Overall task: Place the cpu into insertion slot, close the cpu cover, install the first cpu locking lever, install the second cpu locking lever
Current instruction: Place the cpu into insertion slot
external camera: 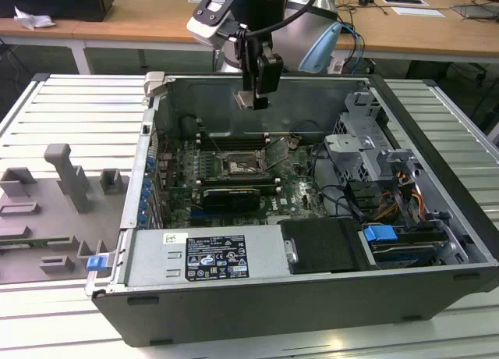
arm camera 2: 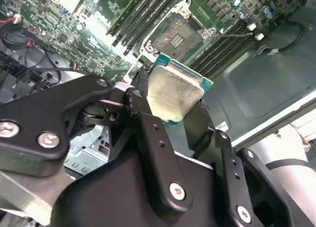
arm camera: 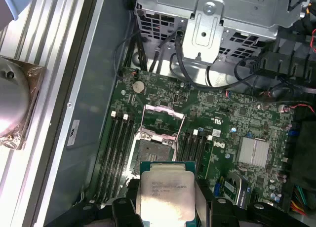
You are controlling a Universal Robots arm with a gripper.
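above the open socket [arm camera 2: 177, 37], the gripper [arm camera 2: 168, 106] pinches the cpu [arm camera 2: 175, 89], hiding its side edges.

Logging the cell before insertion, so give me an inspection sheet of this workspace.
Surface: slatted metal table, carrying the open computer case.
Job's things: cpu held above the empty socket; cpu cover hinged open.
Clutter: grey fixture blocks on the exterior view's left.
Grippers: gripper shut on the cpu, over the motherboard.
Cables: black cables by the drive cage.
Surroundings: wooden desks behind.
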